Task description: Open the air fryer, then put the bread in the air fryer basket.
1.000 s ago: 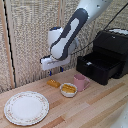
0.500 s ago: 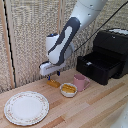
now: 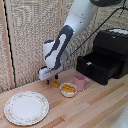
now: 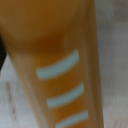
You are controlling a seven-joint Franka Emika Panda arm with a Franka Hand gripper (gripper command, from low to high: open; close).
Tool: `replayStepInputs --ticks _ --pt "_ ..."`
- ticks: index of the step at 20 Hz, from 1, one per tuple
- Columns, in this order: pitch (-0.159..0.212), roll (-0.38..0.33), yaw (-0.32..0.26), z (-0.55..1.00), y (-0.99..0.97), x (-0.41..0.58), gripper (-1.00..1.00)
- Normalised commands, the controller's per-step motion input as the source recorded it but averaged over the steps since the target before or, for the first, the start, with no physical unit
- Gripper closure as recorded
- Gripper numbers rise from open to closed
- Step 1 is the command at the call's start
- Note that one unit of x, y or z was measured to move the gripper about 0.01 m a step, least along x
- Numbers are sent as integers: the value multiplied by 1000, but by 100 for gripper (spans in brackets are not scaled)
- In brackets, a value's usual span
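1. The bread lay on the table directly under the end effector, beside the white bowl.
2. The end effector was lowered at the bread; the fingers were open (wrist view blurred, filled with orange).
3. The air fryer basket stood pulled out of the air fryer.
4. A pink mug and a plate stood on the table.

My glossy white plastic arm, matt black plastic air fryer, pale smooth wooden table, glazed plate, woven reed wall
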Motion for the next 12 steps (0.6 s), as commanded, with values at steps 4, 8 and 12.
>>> replayStepInputs --ticks 4,8,12 --pt "172 6 99 -6 143 315 100" --pt "200 17 5 -89 324 101 100" --pt "147 0 0 -191 403 -9 100"
